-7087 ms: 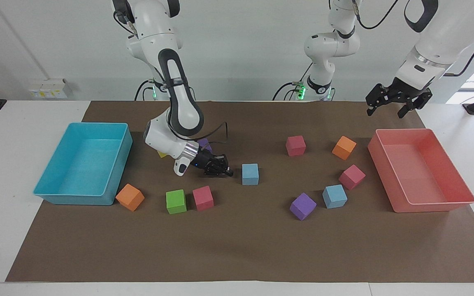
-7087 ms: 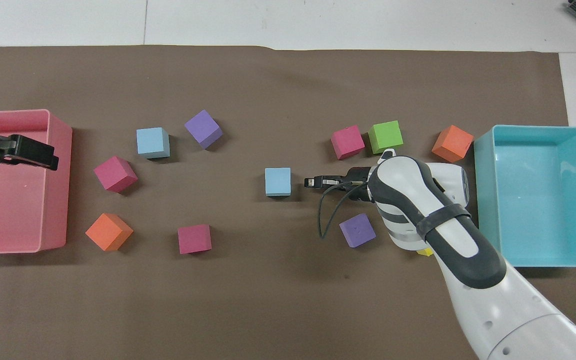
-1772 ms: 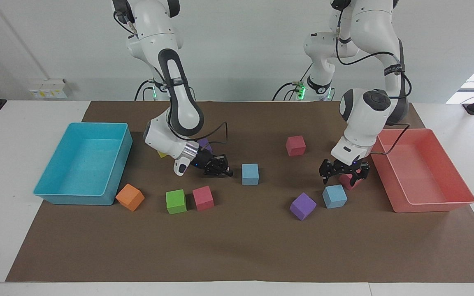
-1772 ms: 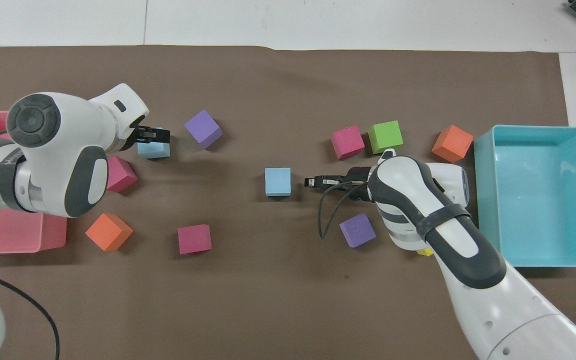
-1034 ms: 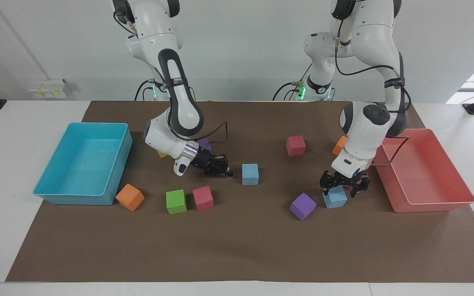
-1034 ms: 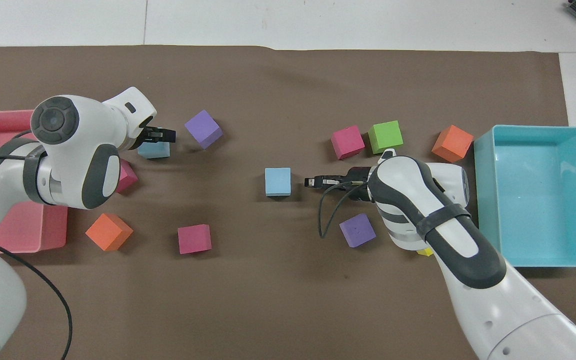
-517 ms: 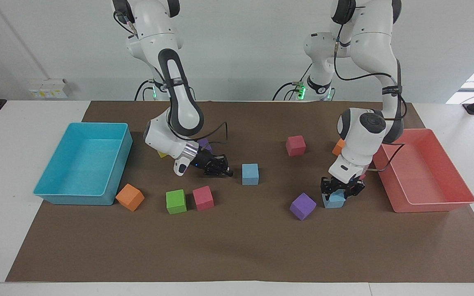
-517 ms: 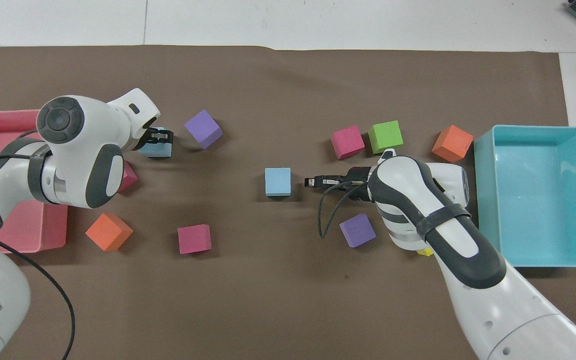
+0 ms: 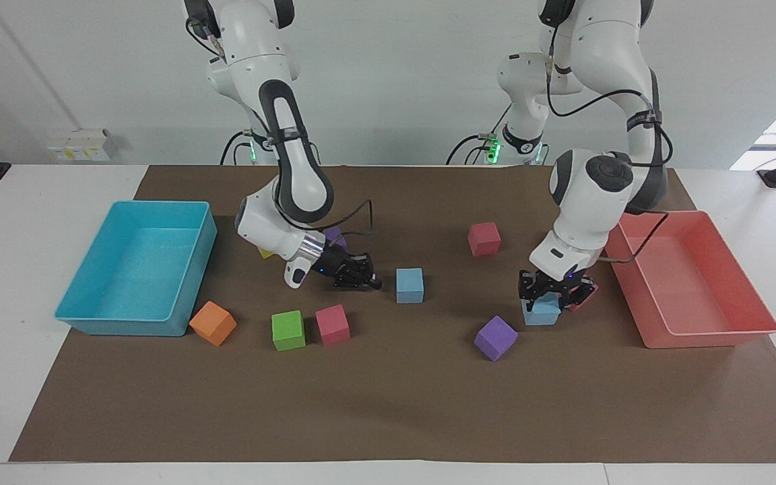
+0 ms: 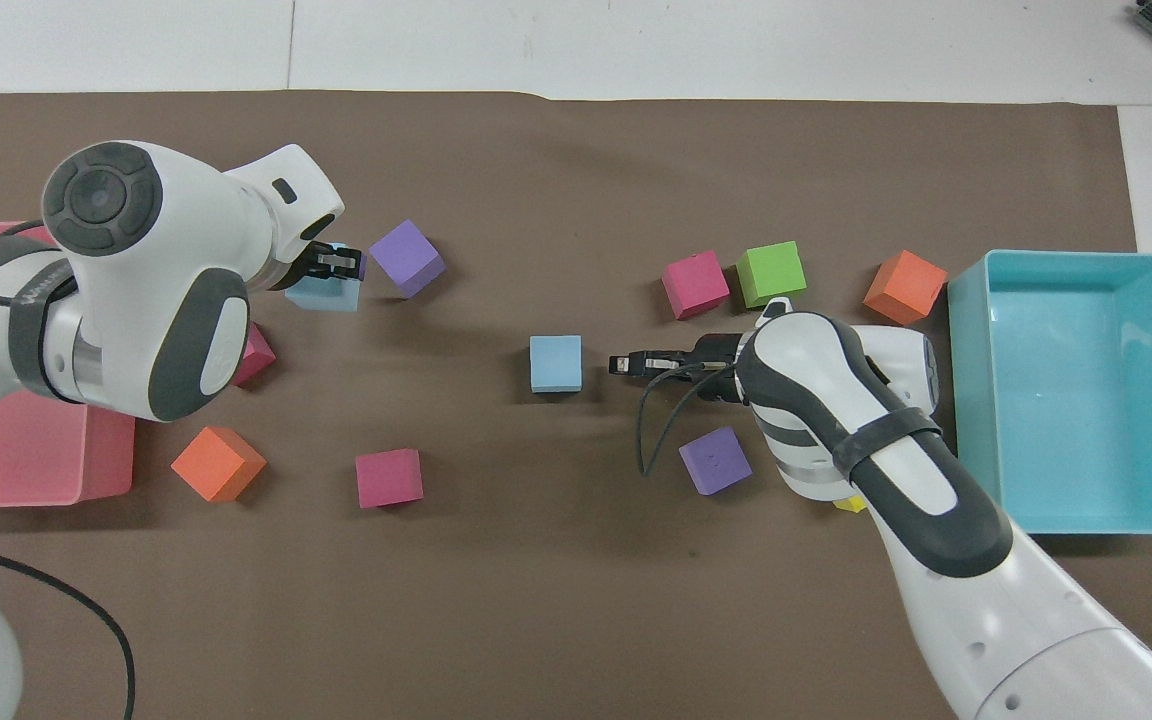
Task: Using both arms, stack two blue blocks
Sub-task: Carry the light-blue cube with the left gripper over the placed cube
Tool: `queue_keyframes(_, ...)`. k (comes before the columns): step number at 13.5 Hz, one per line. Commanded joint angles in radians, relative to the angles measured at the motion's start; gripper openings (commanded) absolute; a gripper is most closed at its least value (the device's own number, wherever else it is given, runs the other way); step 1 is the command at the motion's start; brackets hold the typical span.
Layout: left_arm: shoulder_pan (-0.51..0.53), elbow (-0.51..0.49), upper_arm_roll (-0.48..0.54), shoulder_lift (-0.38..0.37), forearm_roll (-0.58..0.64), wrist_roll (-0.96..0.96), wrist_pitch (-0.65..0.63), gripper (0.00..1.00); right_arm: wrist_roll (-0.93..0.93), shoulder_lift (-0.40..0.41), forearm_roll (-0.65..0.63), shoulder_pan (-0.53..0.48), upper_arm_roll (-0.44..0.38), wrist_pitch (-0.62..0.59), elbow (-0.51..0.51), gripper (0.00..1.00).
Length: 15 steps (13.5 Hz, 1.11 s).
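Note:
One blue block is in my left gripper, which is shut on it and holds it just above the mat beside a purple cube. The same block and gripper show in the overhead view. The other blue block stands on the mat near the table's middle, also seen from overhead. My right gripper waits low over the mat, beside that block and apart from it, on the side toward the right arm's end.
A salmon tray stands at the left arm's end, a turquoise tray at the right arm's end. Red, green, pink and orange cubes lie scattered on the brown mat.
My left arm came down onto the blue block by the purple cube, shut on it, and has now lifted it a little toward the table's middle. The right arm has not moved.

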Motion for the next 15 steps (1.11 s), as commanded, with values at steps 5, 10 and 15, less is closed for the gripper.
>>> queue_keyframes(5, -0.226, 0.08, 0.004, -0.006, -0.038, -0.23, -0.072, 0.0, -0.032, -0.002, 0.031, 0.0, 0.009, 0.027, -0.004, 0.0)
queue_keyframes(10, -0.315, 0.08, 0.004, 0.016, -0.038, -0.314, -0.055, 0.0, -0.031, -0.002, 0.031, -0.001, 0.008, 0.029, -0.004, 0.0)
queue_keyframes(15, -0.338, 0.072, 0.004, 0.062, -0.038, -0.326, -0.005, 0.0, -0.031, -0.002, 0.031, -0.001, 0.009, 0.027, -0.004, 0.0)
